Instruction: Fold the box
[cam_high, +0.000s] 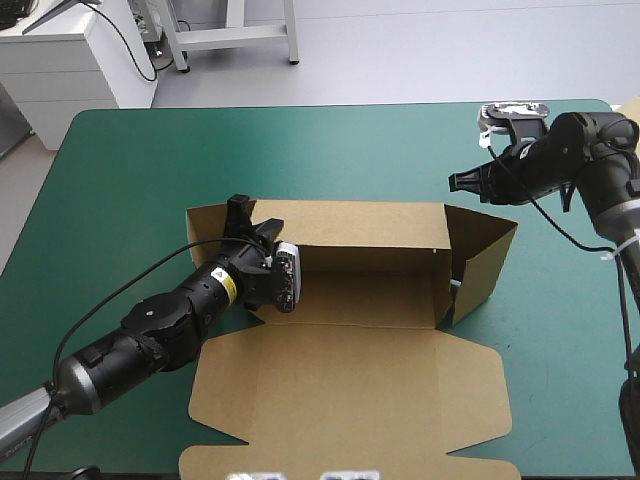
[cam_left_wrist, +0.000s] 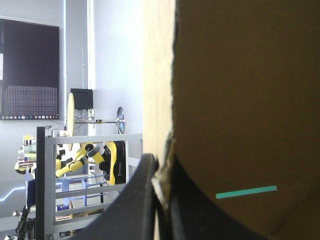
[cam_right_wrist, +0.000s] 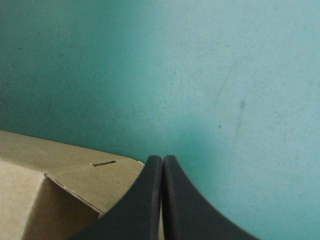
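Your left claw (cam_left_wrist: 161, 167) sits closest in its own view. Its two black fingers are all but closed with a thin edge of brown board pinched between them, so it is grasping the box (cam_left_wrist: 240, 100). The board rises broad and dark just ahead of the fingers, and a narrow strip of the teal-green counter (cam_left_wrist: 246, 192) shows through a cut in it.

From above, you see that left claw (cam_high: 243, 222) gripping at the box's far left corner. The box (cam_high: 350, 390) lies in the middle of the counter (cam_high: 350, 150). Its long back wall (cam_high: 360, 222) is raised, its right end wall (cam_high: 480, 255) stands up and splays outward, and its lid panel (cam_high: 340, 420) lies flat, reaching toward the counter's near edge.

Your right claw (cam_high: 462, 182) is off the box, near its far right corner. In its own view the right claw (cam_right_wrist: 162, 159) is clenched, the fingers meeting in one point with nothing between them. Beside and under them you see a slotted corner of the box (cam_right_wrist: 60, 170), with bare counter (cam_right_wrist: 225, 75) ahead.
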